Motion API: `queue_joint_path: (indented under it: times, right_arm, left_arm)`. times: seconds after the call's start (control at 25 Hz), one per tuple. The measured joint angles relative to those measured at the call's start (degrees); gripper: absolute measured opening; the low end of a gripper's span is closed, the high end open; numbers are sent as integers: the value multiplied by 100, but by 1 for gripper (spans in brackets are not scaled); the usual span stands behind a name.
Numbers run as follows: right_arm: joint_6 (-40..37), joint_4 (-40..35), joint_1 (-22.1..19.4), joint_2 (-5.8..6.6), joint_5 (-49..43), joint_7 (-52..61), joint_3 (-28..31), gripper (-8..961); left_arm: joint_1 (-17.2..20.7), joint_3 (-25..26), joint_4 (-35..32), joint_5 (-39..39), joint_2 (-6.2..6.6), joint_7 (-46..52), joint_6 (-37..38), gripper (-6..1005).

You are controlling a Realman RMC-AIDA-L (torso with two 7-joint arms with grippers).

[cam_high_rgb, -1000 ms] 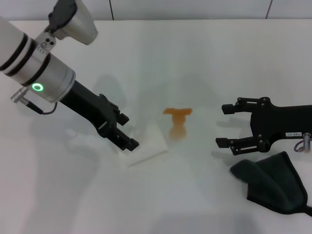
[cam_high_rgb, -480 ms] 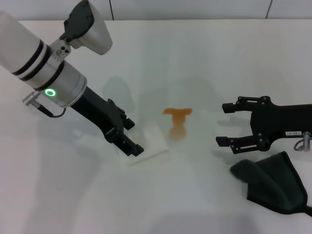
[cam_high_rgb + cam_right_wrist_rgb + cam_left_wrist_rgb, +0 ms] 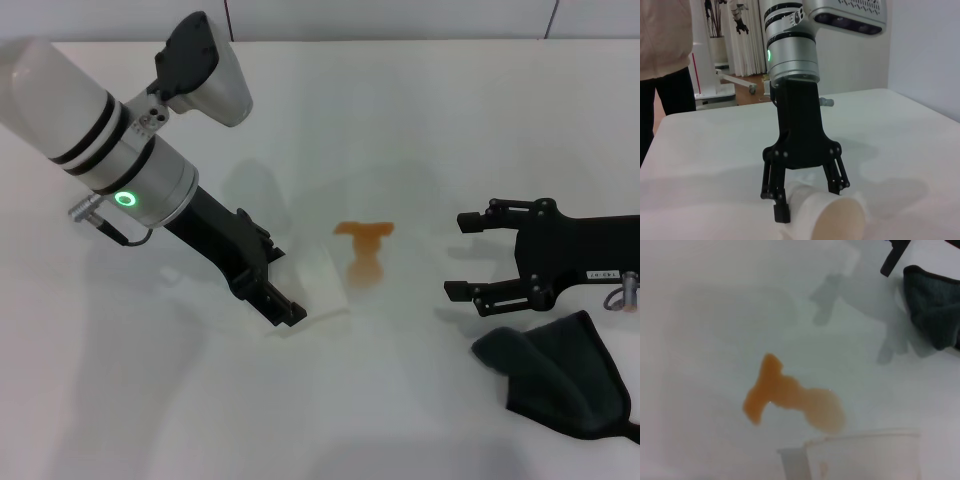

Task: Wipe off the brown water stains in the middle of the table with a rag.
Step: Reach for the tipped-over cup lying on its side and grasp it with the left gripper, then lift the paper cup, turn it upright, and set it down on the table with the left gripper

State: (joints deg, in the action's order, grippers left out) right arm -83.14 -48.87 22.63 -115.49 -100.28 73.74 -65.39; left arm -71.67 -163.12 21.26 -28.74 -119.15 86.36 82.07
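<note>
The brown water stains (image 3: 364,250) lie as a small orange-brown T-shaped smear in the middle of the white table (image 3: 450,120); they also show in the left wrist view (image 3: 790,402). My left gripper (image 3: 287,290) is open around a white cup (image 3: 318,288) that lies tilted on its side just left of the stain. The right wrist view shows my left gripper's fingers (image 3: 781,210) straddling the cup (image 3: 837,217). My right gripper (image 3: 462,256) is open and empty, right of the stain. The dark grey rag (image 3: 560,375) lies crumpled on the table just beside and in front of it.
The rag also shows in the left wrist view (image 3: 935,305), beyond the stain. A person (image 3: 662,60) stands beyond the table's far side in the right wrist view. The cup's rim (image 3: 860,440) is close to the stain.
My left arm has swung toward the stain; the cup has stayed where it lay. The right arm and the rag have not moved.
</note>
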Motion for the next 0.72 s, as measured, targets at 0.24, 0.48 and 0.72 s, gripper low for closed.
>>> queue_joint_path:
  times: [0.24, 0.48, 0.72]
  right_arm:
    - [0, 0, -6, 0, 0, 0, 0, 858]
    - [-3, 0, -8, 0, 0, 0, 0, 858]
    - [-32, 0, -13, 0, 0, 0, 0, 858]
  left_arm:
    - [8, 0, -8, -7, -3, 27, -46, 833]
    - [12, 0, -8, 10, -4, 81, -107, 830]
    - [8, 0, 0, 6, -3, 155, -129, 775]
